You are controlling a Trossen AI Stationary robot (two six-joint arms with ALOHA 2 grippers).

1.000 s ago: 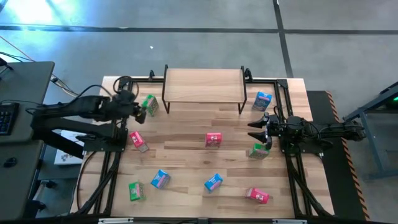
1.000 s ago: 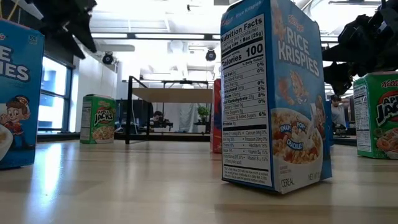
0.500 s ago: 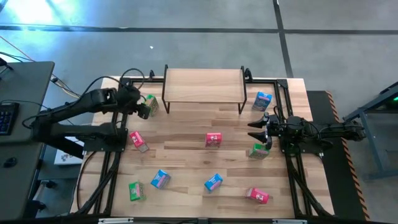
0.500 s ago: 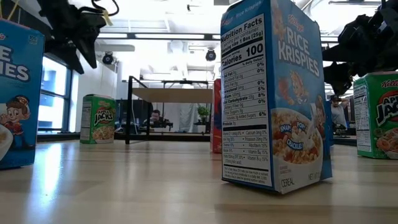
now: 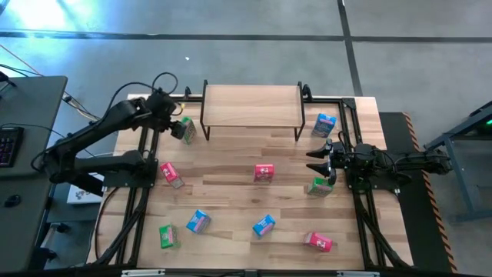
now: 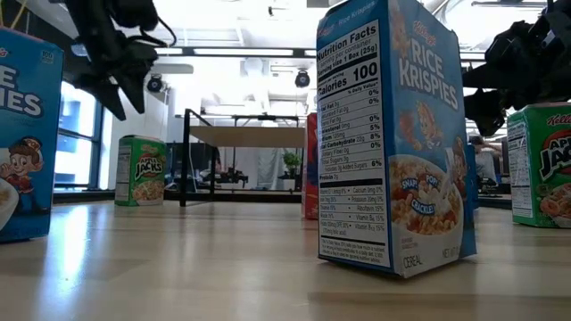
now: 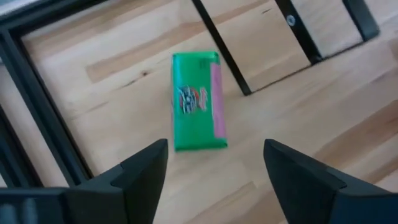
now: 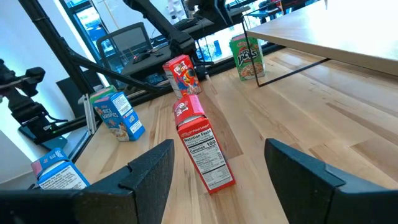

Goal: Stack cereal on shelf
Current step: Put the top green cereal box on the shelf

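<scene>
High view: nine cereal boxes stand on the worktop (image 5: 231,158), three green, three blue, three red; the shelf (image 5: 250,105) is bare. The left hand (image 5: 172,127), fingers apart and empty, hangs above the green box (image 5: 185,129) at the shelf's left legs. The right hand (image 5: 314,161), open and empty, waits near another green box (image 5: 320,185). Left wrist view alone shows the first green box's top face (image 7: 196,101) between spread fingers (image 7: 142,168). Low view shows a blue box's (image 6: 395,134) nutrition panel.
</scene>
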